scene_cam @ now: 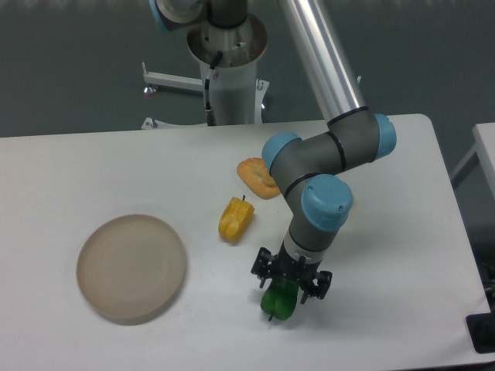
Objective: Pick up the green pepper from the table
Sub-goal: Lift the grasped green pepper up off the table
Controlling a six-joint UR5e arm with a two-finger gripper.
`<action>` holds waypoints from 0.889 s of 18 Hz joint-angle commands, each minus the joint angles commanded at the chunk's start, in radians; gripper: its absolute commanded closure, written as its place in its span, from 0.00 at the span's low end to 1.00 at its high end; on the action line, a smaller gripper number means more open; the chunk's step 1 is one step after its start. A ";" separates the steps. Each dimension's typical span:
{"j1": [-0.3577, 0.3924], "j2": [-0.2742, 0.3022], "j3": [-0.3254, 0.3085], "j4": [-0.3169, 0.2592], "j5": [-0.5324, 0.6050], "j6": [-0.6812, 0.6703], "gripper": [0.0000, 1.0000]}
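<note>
The green pepper (280,301) is glossy and dark green, near the front edge of the white table (402,232), with its short stem pointing down-left. My gripper (289,287) points straight down over it. The fingers stand on either side of the pepper's upper part and are open. The fingertips are hidden behind the pepper and the gripper body. The pepper is on the table, not lifted.
A yellow-orange pepper (235,219) lies left of the arm's wrist. An orange bread-like piece (257,177) lies behind it, partly hidden by the arm. A round beige plate (131,267) sits at the left. The robot base (229,69) stands behind the table.
</note>
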 joint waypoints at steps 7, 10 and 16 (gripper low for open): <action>0.011 0.014 0.008 -0.005 0.008 0.037 0.60; 0.037 0.038 0.014 -0.009 0.037 0.069 0.60; 0.126 0.112 0.011 -0.021 0.041 0.316 0.60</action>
